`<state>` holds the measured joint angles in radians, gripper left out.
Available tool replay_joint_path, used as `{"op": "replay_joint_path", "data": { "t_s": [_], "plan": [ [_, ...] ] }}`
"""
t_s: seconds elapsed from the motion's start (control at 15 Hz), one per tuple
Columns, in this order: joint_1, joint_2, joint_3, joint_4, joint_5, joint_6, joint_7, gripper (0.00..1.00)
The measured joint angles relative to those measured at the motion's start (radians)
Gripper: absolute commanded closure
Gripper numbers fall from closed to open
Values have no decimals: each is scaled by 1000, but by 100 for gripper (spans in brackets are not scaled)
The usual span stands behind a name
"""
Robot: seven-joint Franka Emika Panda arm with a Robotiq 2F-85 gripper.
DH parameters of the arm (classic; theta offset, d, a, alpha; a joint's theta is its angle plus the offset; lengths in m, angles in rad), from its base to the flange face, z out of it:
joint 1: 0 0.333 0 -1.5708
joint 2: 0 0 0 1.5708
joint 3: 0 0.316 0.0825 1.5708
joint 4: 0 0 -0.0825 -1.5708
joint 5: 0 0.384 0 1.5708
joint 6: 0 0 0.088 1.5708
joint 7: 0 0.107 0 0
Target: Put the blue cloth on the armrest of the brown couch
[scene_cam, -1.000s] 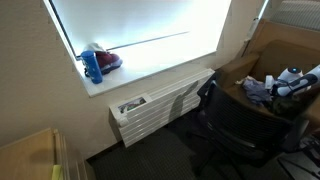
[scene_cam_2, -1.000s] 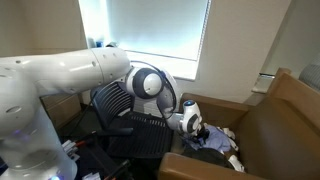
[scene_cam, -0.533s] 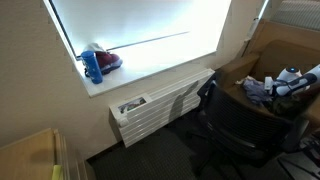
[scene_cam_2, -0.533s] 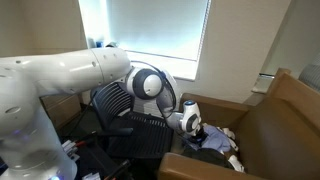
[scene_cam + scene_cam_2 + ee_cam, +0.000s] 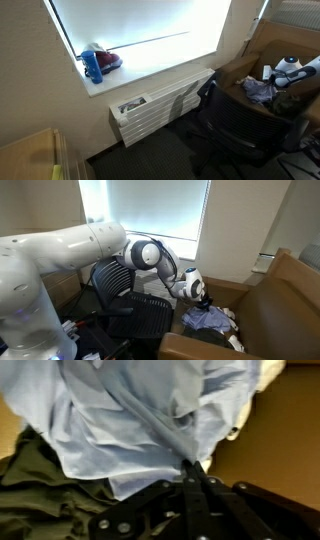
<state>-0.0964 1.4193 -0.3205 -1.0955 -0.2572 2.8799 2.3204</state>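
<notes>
The blue cloth (image 5: 150, 415) fills most of the wrist view, crumpled below my gripper (image 5: 192, 465), whose black fingers are pressed together on a fold of it. In both exterior views the cloth (image 5: 208, 320) (image 5: 258, 90) lies mostly on the seat of the brown couch (image 5: 275, 300), with my gripper (image 5: 203, 300) above it. The couch's armrest (image 5: 200, 345) runs along the near edge. A dark olive garment (image 5: 45, 500) lies under the cloth.
A black office chair (image 5: 125, 305) stands close beside the couch and my arm. A white radiator (image 5: 160, 105) sits under the bright window, with a blue bottle (image 5: 92, 66) on the sill. Other clothes lie on the couch seat.
My gripper has risen from the couch seat with the blue cloth pinched in it; the cloth still lies mostly on the seat.
</notes>
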Motion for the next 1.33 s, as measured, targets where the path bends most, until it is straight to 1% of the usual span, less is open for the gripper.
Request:
{"op": "replay_joint_path", "data": {
  "t_s": [0.13,0.27,0.47,0.6,0.73,0.8,0.87,1.0,1.07,1.27,1.33],
  "plan": [
    [43,-31,-104,-8,0,73,76,100],
    [88,-68,-231,-36,2,148,162,100],
    [167,-123,-461,-120,16,255,305,100],
    [233,-136,-628,-197,170,312,279,100],
    [310,-138,-790,-295,297,339,279,100],
    [346,-140,-862,-349,322,345,279,100],
    [377,-150,-913,-403,322,352,277,100],
    [417,-190,-963,-513,305,398,236,100],
    [428,-219,-967,-568,311,439,181,100],
    [439,-322,-945,-726,314,570,-18,100],
    [437,-359,-930,-768,315,593,-79,100]
  ]
}}
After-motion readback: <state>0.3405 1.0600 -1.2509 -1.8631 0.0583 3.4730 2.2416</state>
